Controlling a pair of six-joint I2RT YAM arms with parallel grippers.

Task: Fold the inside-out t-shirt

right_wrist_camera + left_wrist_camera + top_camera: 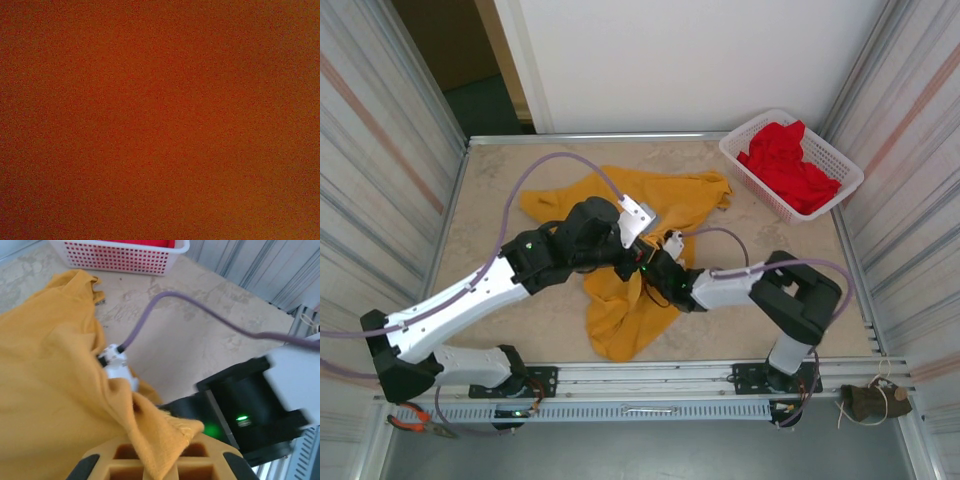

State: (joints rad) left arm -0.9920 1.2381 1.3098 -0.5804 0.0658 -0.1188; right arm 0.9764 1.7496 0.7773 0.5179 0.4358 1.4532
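1. Crumpled mustard-yellow cotton t-shirt [620, 315] lies under both grippers, long axis running ahead of them
2. Left gripper [157, 464]: cloth draped across, closure unclear
3. Right gripper [655, 268], apparently buried in fabric: cannot tell

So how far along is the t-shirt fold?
Nothing folded: the mustard-yellow cotton t-shirt lies crumpled on the beige table. In hand: the left end effector pinches a fabric edge, the right arm reaching into the bunch. Every fold remains.
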